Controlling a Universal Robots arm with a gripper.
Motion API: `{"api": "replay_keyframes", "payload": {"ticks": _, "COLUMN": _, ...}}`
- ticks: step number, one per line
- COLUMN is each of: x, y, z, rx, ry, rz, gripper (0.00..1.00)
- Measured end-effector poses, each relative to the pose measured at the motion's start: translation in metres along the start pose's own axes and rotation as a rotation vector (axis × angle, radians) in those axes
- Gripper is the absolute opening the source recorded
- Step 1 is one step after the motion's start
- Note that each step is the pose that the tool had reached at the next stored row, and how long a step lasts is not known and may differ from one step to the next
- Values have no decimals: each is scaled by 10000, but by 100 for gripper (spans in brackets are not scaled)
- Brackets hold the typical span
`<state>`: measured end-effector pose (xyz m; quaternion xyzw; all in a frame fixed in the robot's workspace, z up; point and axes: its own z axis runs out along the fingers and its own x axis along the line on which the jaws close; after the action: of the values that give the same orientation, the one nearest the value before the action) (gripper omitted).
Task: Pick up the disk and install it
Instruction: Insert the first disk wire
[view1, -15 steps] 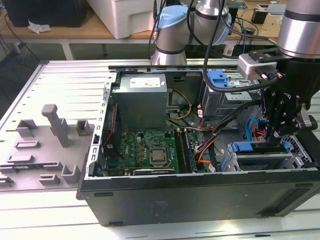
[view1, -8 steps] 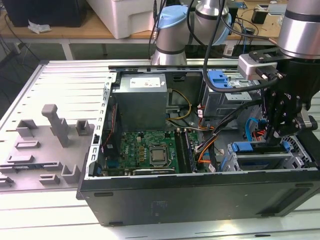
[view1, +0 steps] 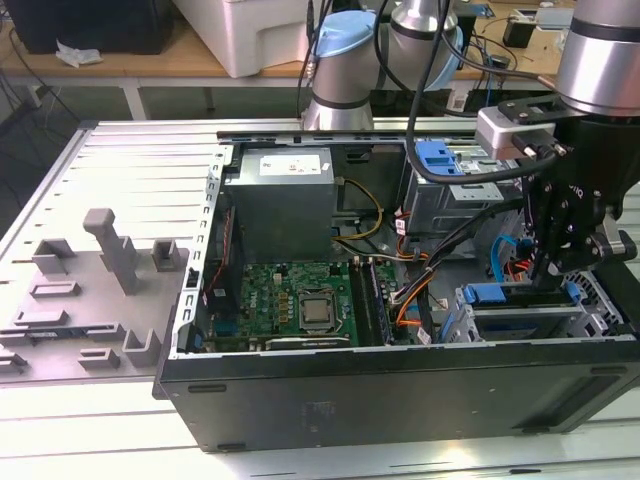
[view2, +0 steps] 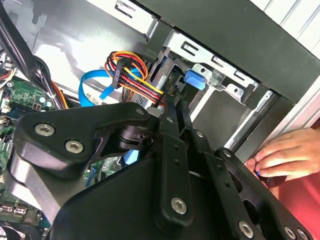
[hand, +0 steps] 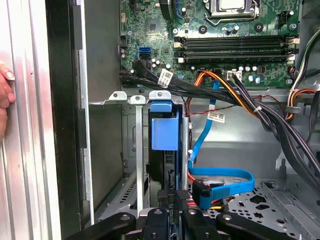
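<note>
Item under inspection: the disk (hand: 163, 150), a flat rectangular hard drive carried in a blue plastic frame. It stands on edge in a slot of the grey sheet-metal drive cage (hand: 136, 150), at the corner of the open black computer case (view1: 400, 390) on the exterior view's right. My gripper (hand: 175, 197) hangs directly over that bay. My fingers are drawn almost together with nothing visible between them, and their tips are at the disk's near end. I cannot confirm contact. Handling judgement: the drive is rigid and dense for its size, its bare metal faces are smooth and likely slippery, and it will not tolerate knocks. The blue frame along the edges gives the better purchase, being matt and slightly yielding. The cage rails are thin, stamped and sharp-edged, leaving little side clearance. A flat blue ribbon cable (hand: 225, 175) and a bundle of red, orange and black wires (hand: 235, 87) lie just beside the bay, soft and easily snagged. The green circuit board (hand: 225, 30) sits beyond. A person's hand (view2: 287, 152) is beyond the case's outer wall.
</note>
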<state>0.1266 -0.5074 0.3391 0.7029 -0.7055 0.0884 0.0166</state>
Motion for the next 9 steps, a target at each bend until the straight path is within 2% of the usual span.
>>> {"api": "replay_keyframes", "payload": {"ticks": 9, "x": 0, "y": 19, "z": -2, "rx": 0, "ry": 0, "rz": 0, "gripper": 17}}
